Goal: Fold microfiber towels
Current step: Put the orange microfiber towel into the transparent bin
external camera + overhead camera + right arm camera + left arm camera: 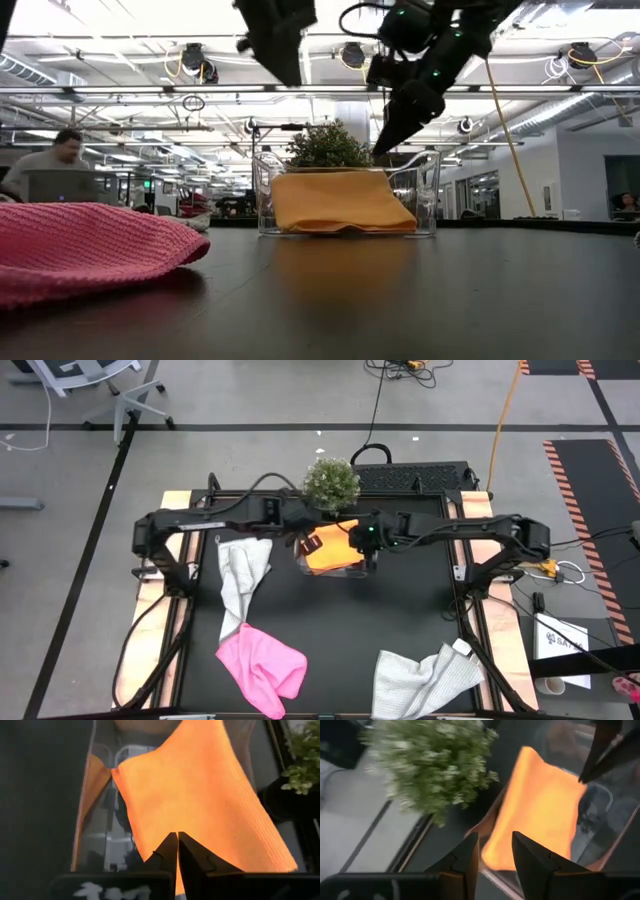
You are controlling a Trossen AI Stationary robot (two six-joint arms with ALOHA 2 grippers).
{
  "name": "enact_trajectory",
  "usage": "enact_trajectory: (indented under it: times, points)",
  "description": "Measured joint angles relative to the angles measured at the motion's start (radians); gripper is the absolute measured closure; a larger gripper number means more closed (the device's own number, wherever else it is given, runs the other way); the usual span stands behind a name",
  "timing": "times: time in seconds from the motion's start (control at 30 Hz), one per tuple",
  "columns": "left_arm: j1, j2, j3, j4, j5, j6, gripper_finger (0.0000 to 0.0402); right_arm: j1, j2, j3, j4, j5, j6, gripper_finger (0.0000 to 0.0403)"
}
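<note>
A folded orange-yellow towel (335, 550) lies inside a clear plastic tub (427, 190) at the table's far middle; it also shows in the low view (340, 200). My left gripper (495, 851) is open and empty, high above the tub's left side (312, 543). My right gripper (177, 840) is shut and empty, its tips just above the tub's right rim (385, 145), clear of the towel (200, 795). A light grey towel (243, 585), a bright pink towel (262, 665) and a second light grey towel (425, 680) lie crumpled on the black table.
A small potted plant (331, 482) stands right behind the tub. The pink towel (90, 245) lies near the front left, the second grey towel at the front right edge. Bare black table (350, 620) lies between the tub and the front towels.
</note>
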Motion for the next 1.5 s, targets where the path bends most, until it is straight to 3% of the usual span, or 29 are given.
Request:
enact_trajectory:
  times: [0.17, 0.3, 0.4, 0.83, 1.0, 1.13, 1.23, 1.5]
  points:
    - [-0.020, -0.069, 0.000, -0.134, -0.067, -0.149, 0.0282, 0.000, 0.023, 0.081, -0.036, 0.001, 0.014, 0.0398]
    - [-0.039, -0.072, -0.001, -0.419, -0.135, -0.349, 0.0282, 0.006, -0.025, 0.099, -0.027, 0.002, 0.013, 0.0397]
    - [-0.049, -0.074, -0.001, -0.533, -0.151, -0.429, 0.0282, -0.006, -0.042, 0.099, -0.050, 0.001, 0.011, 0.0397]
    - [-0.072, -0.074, -0.001, -0.476, -0.159, -0.433, 0.0282, -0.011, 0.113, 0.081, -0.111, -0.049, -0.029, 0.0402]
    - [-0.072, -0.074, -0.001, -0.457, -0.159, -0.416, 0.0282, -0.009, 0.232, 0.225, -0.258, -0.045, -0.088, 0.0403]
    - [-0.072, -0.074, -0.001, -0.437, -0.160, -0.399, 0.0282, 0.007, 0.368, 0.418, -0.446, 0.059, -0.206, 0.0403]
    - [-0.072, -0.074, -0.001, -0.442, -0.160, -0.396, 0.0282, 0.011, 0.456, 0.515, -0.510, 0.081, -0.272, 0.0403]
    - [-0.072, -0.073, -0.001, -0.443, -0.160, -0.380, 0.0282, 0.011, 0.549, 0.525, -0.509, 0.106, -0.341, 0.0403]
